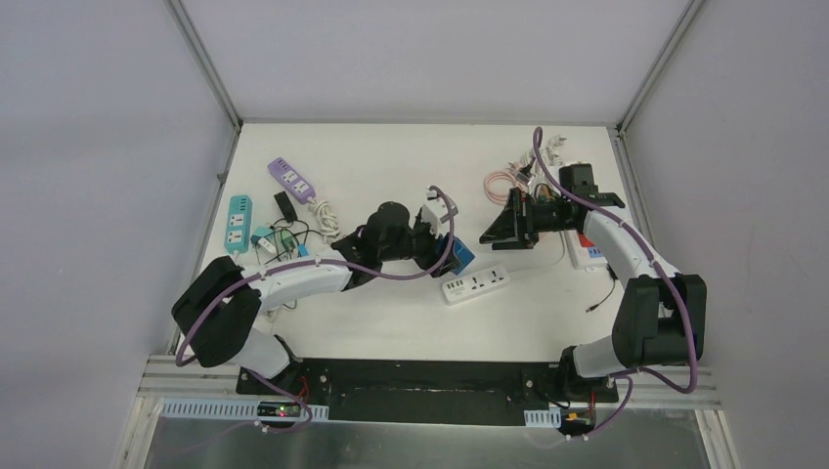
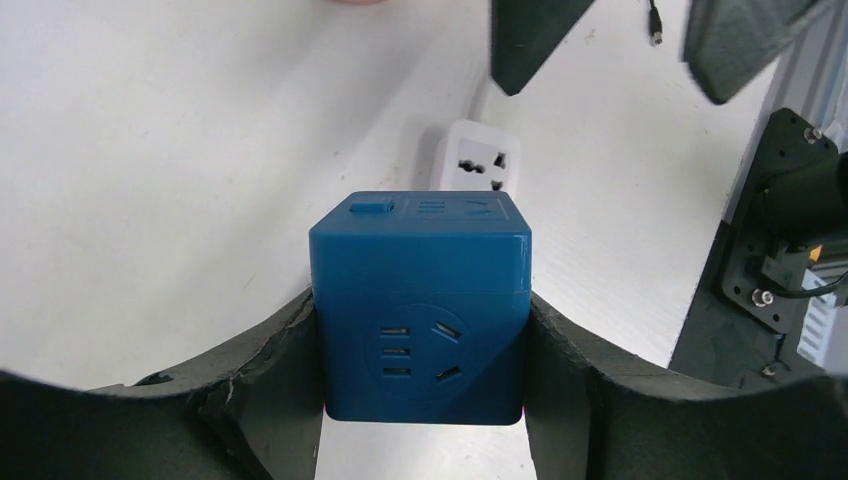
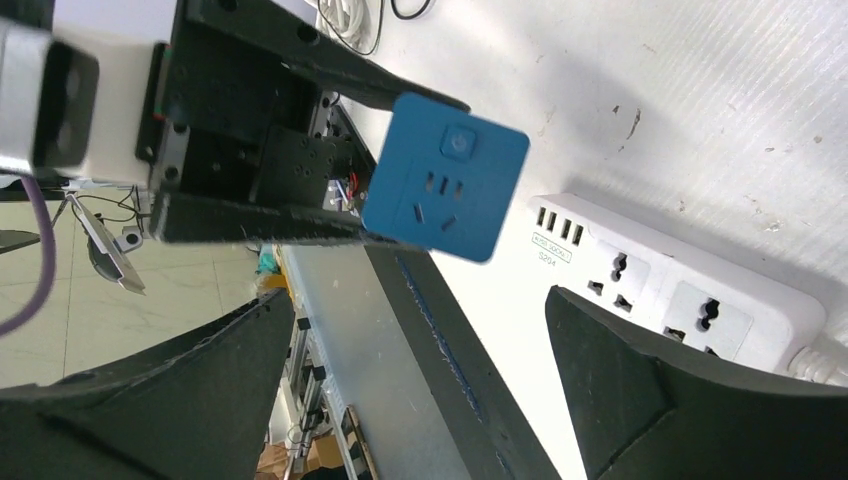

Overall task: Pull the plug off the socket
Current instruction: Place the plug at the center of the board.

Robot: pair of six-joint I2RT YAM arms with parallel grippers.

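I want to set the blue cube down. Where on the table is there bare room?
Bare: the back centre of the table, between the purple strip and the pink cable; also the near band between the white power strip and the near edge. Crowded: the left edge around the teal strip and tangled leads.

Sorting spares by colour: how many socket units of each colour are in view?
Purple strip: 1
Teal strip: 1
Blue cube: 1
White strip: 1
Part-hidden white strip: 1
Total: 5
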